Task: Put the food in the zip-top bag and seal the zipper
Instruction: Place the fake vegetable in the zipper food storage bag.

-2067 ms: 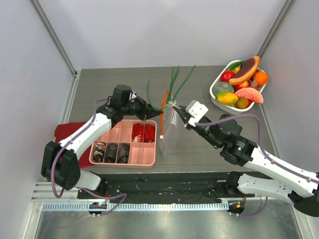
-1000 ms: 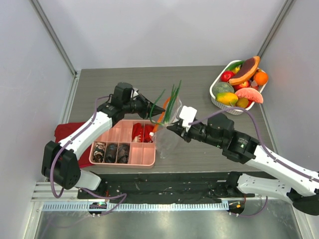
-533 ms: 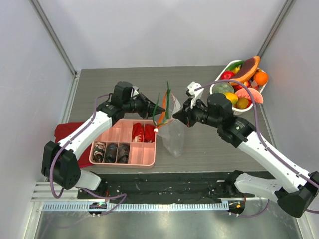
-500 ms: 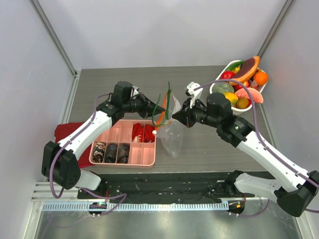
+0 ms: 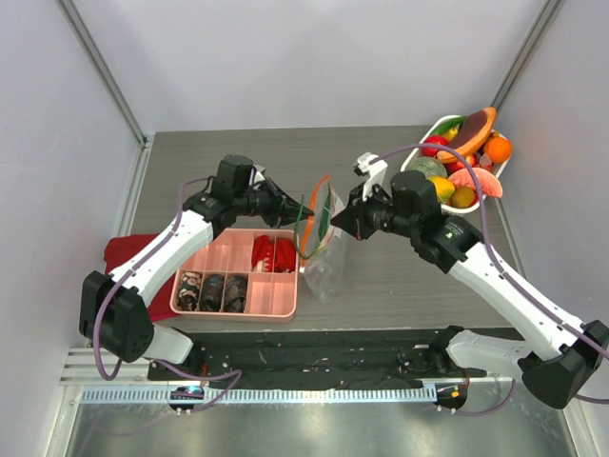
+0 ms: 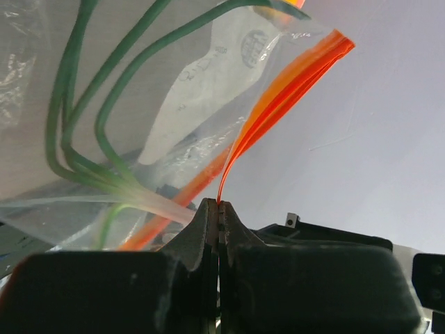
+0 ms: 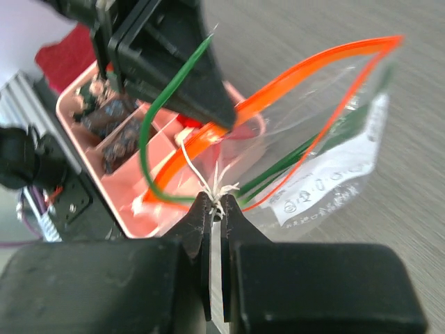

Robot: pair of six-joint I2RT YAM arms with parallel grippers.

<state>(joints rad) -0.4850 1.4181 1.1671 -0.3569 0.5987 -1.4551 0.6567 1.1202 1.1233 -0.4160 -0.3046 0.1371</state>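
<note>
1. The zip-top bag stands at the middle of the table, mouth up, between the two grippers.
2. The left gripper pinches the zipper on the mouth's left. The right gripper sits at its right, clamped on a long-stalked vegetable that reaches into the bag.
3. A compartment tray lies just left of the bag, with a cloth at its left end.
4. A basket of food sits in the far right corner, well apart from the bag.

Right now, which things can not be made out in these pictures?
Left wrist view: the zip-top bag's bottom, beyond the picture's left edge.
Right wrist view: the green onion's end, covered by the right claw's fingers.
Top view: food low in the basket, under upper pieces.
</note>
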